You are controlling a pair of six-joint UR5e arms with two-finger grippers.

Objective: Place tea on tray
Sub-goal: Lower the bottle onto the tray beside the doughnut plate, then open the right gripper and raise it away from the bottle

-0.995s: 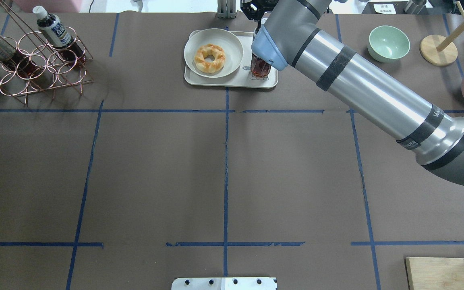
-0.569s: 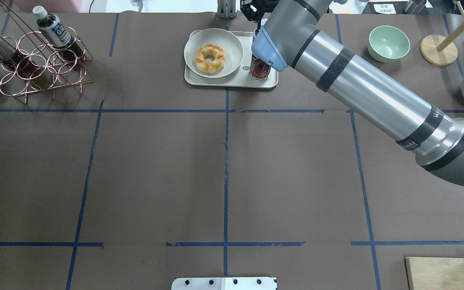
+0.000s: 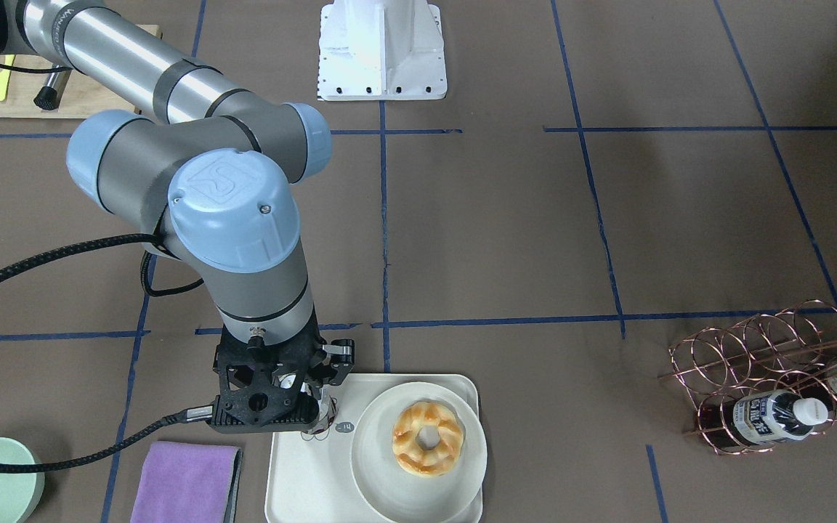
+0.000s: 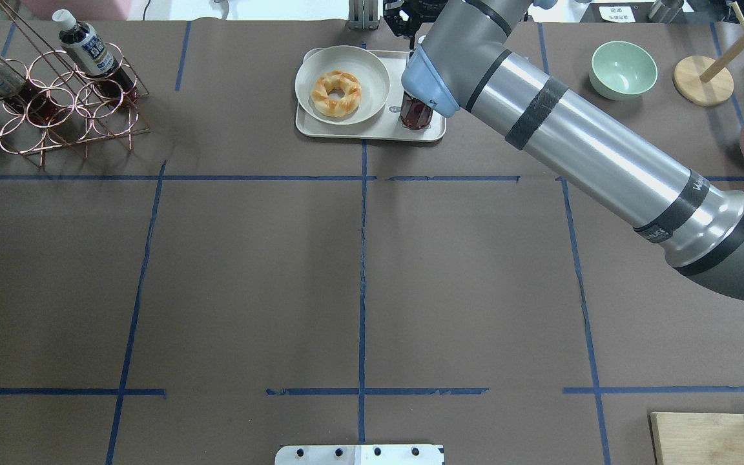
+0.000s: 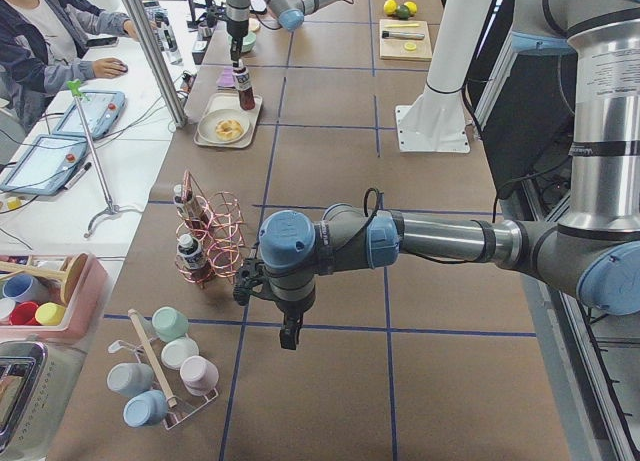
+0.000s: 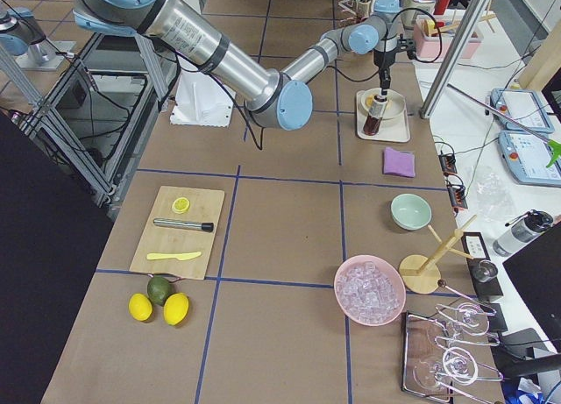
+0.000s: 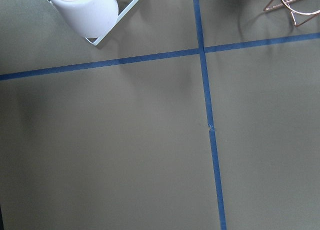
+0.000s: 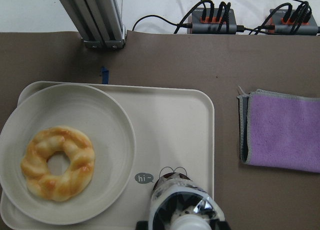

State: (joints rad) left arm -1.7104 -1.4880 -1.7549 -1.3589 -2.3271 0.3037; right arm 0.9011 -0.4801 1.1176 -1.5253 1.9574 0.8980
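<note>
Far left, left gripper hanging above the brown table, seen only from the side: cannot tell whether jaws wide or narrow. Next, copper wire rack with two spare bottles leaning in its rings. At centre, tray carrying a round plate with a twisted doughnut on its left half. On the right half, tea upright over the bear drawing, being released near the cap by the right gripper, jaws opening around it. Further right, purple cloth, then green bowl
</note>
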